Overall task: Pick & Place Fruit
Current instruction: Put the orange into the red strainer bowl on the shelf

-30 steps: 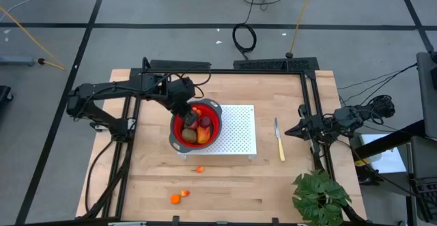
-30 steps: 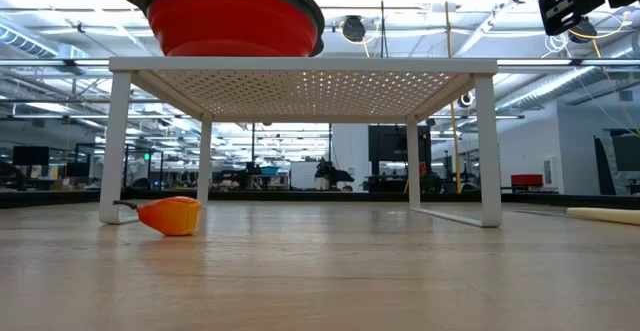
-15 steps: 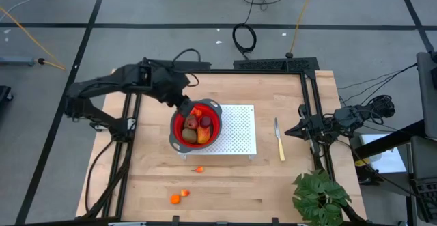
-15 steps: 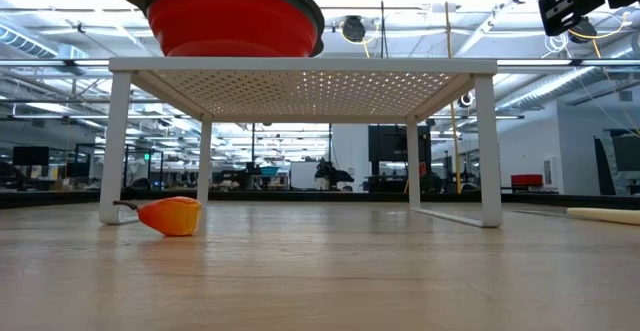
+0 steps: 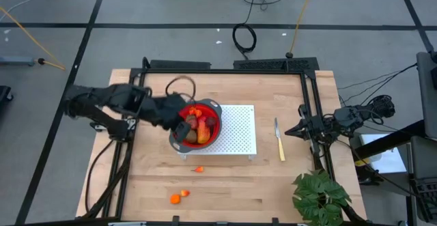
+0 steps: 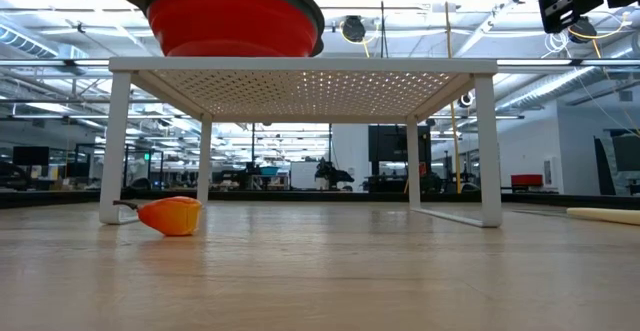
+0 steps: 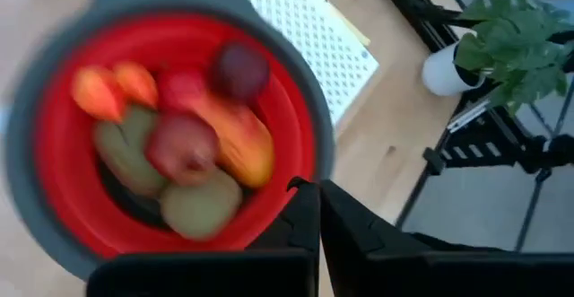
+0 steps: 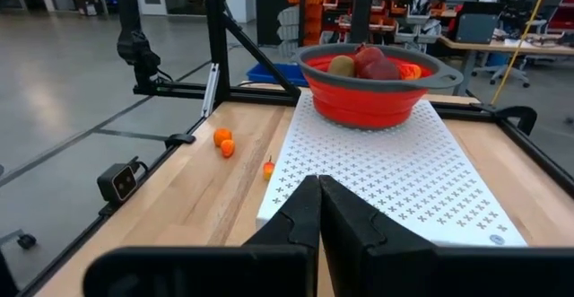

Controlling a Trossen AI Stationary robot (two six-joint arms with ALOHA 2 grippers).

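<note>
A red collapsible bowl (image 5: 198, 123) with a grey rim stands on the left end of a white perforated rack (image 5: 235, 130). In the left wrist view it holds the red-orange-yellow mango (image 7: 240, 137), two olive-brown ovals (image 7: 201, 204), two dark red balls (image 7: 240, 68) and orange bits (image 7: 100, 91). Three tiny orange bits lie on the table by its near edge (image 5: 199, 169) (image 5: 175, 199). My left gripper (image 5: 179, 130) (image 7: 317, 190) is shut and sits over the bowl's near-left rim. My right gripper (image 8: 316, 184) (image 5: 292, 130) is shut and waits at the table's right side.
A yellow-handled knife (image 5: 279, 139) lies on the table to the right of the rack. A green potted plant (image 5: 319, 197) stands at the near right corner. Black frame rails run along the table's left, far and right edges. Bare wood lies between the rack and the near edge.
My left gripper rose from over the bowl's fruit and went toward the far left. It then swung toward the near edge and turned, and now sits at the bowl's near-left rim. The bowl stayed put, but a dark red ball in it rolled to the right.
</note>
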